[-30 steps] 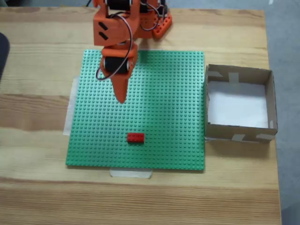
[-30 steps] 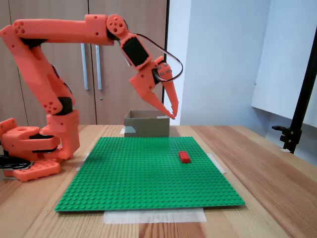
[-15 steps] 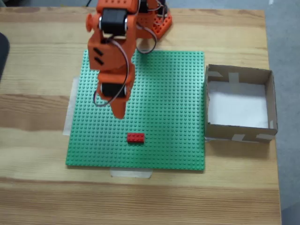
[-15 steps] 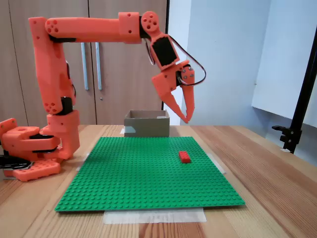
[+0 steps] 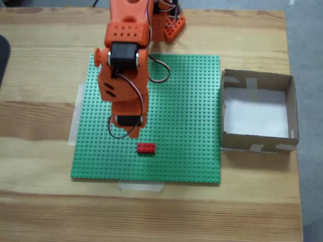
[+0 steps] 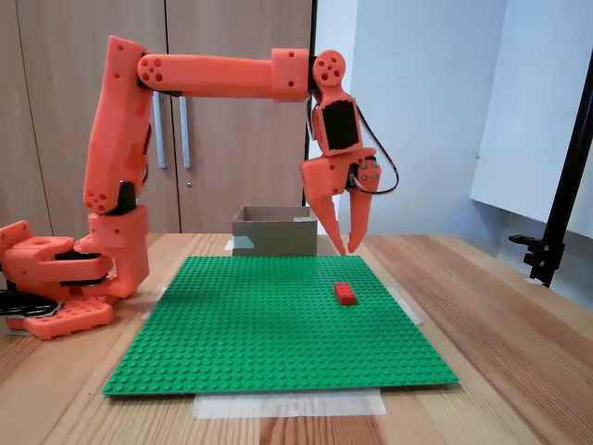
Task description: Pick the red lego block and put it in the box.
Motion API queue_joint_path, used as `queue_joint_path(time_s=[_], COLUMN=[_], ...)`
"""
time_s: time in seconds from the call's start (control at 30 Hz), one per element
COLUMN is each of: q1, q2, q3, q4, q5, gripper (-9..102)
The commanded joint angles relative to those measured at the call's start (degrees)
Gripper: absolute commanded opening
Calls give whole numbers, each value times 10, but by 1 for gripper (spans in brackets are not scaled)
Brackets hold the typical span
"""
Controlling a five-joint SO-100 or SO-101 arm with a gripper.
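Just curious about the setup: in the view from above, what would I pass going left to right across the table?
Bare wooden table → orange gripper above the green baseplate → red lego block → box.

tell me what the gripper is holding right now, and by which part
Nothing. The gripper hangs nearly closed above the red block, which lies untouched on the green plate.

Arm (image 6: 213, 74): matt orange plastic. Baseplate (image 5: 192, 126): studded green plastic. Red lego block (image 5: 146, 148): glossy plastic. Box (image 5: 257, 80): brown cardboard, pale tape. Desk (image 5: 40, 60): smooth grained wood.
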Motion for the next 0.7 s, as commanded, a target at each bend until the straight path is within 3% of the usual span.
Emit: queue_joint_path(time_s=[0.0,0.17,0.3,0.67], q1=[-3,-4,-2,-3], q2=[-4,-19,-32,-66], q3=[-30,-30,-27,-23], q4=[10,25,32,19], q5=[4,-4,-8,-1], gripper=[14,26,30,30])
